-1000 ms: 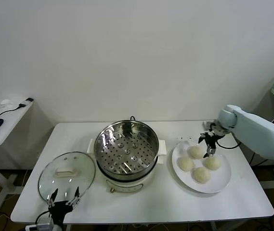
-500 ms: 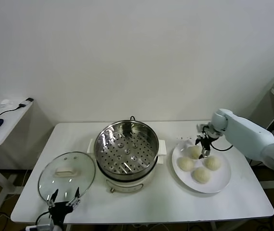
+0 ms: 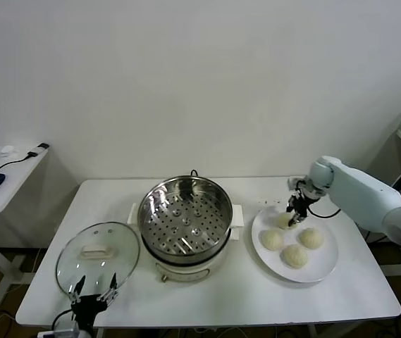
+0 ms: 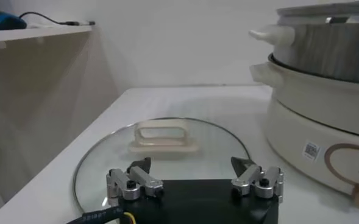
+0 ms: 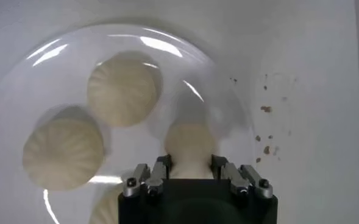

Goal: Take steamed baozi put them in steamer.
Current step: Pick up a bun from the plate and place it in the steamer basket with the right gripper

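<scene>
Several cream-white steamed baozi lie on a white plate (image 3: 318, 273) at the table's right. My right gripper (image 3: 293, 211) is shut on the back baozi (image 3: 283, 221). In the right wrist view its fingers pinch that baozi (image 5: 190, 143) on both sides; whether it is off the plate I cannot tell. Three more baozi (image 5: 123, 89) (image 5: 62, 152) (image 3: 294, 255) sit beside it. The steel steamer (image 3: 184, 218) with its perforated tray stands empty at the table's middle. My left gripper (image 3: 93, 292) waits open at the front left edge, holding nothing (image 4: 194, 167).
A round glass lid (image 3: 96, 257) with a white handle (image 4: 163, 134) lies flat left of the steamer, just beyond the left gripper. Dark crumbs (image 5: 266, 109) dot the table beside the plate. A side desk (image 3: 3, 176) with a blue mouse stands far left.
The right gripper has shifted a little leftward over the back baozi and closed on it. The left arm has not moved.
</scene>
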